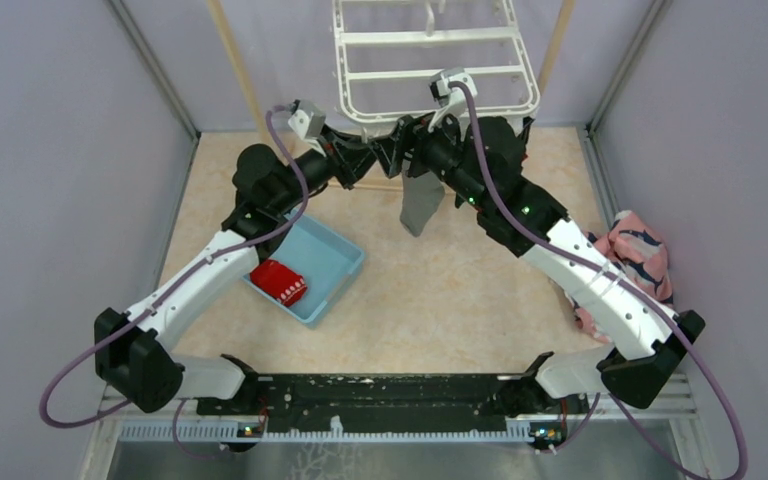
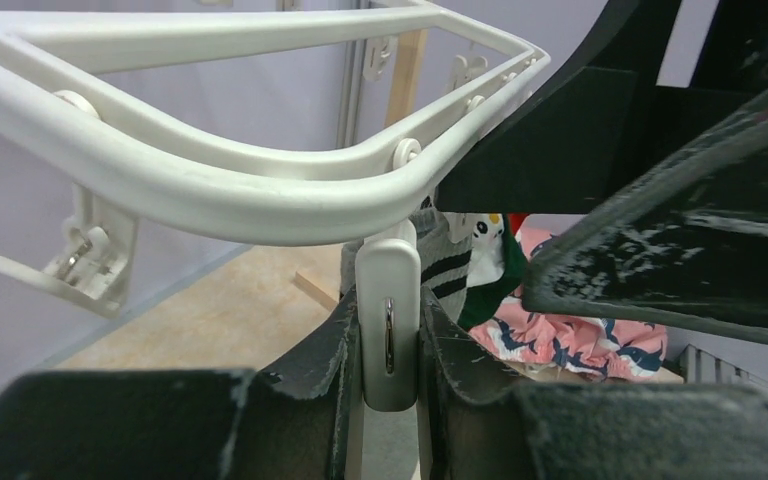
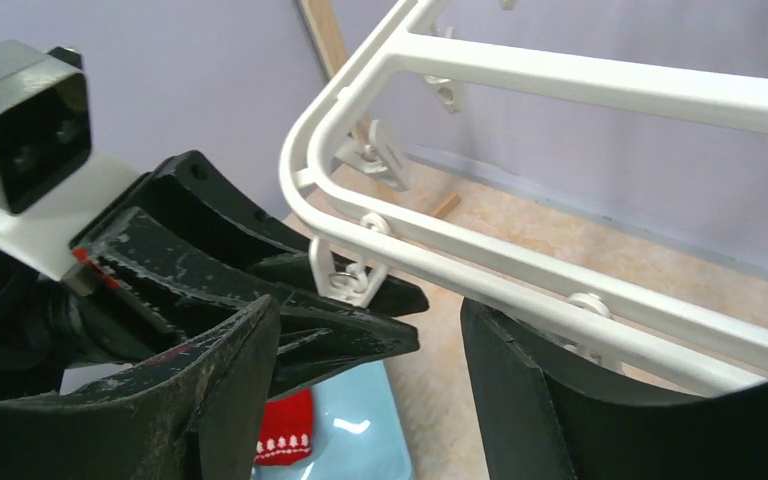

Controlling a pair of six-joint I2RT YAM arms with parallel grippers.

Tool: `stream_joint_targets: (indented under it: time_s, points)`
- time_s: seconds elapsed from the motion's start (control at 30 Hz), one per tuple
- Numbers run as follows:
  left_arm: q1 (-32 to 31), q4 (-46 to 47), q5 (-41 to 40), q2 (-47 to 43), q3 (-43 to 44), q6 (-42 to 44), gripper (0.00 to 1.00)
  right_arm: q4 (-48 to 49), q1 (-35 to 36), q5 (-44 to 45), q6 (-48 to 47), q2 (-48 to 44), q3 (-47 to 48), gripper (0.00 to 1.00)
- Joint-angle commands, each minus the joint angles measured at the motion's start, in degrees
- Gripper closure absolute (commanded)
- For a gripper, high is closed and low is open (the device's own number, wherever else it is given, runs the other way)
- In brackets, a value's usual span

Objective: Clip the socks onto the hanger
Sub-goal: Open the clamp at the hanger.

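Left gripper [image 2: 388, 322] pinches an upright clip [image 2: 388, 285] of the hanger [image 2: 260, 200]; grey sock [image 2: 447, 262] hangs just beyond; right gripper [image 3: 370, 325], fingers spread, appears nearer.

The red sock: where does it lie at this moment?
In the top view, the red sock lies inside the light blue tray, left of centre, close beside the white forearm of the left arm.

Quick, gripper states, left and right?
Left gripper: closed, pinching a white hanger clip.
Right gripper: open, holding nothing.
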Motion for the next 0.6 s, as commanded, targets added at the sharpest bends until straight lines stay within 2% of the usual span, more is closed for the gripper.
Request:
stream_joint_targets:
  time_s: [0.0,0.3,0.57]
  points:
    - [-0.29,-0.34,2.58,-2.88,-0.76,-1.59,1.0,4.75,0.47,3.41,2.94,0.15,2.95,0.33]
    - [-0.27,0.28,2.38,-2.93,-1.14,-1.91,1.0,8.15,0.46,0.01,7.44,1.48,2.1,0.34]
    - [-0.3,0.37,2.45,-2.45,-1.14,-1.96,1.0,7.97,0.53,-0.2,7.47,1.67,2.05,0.35]
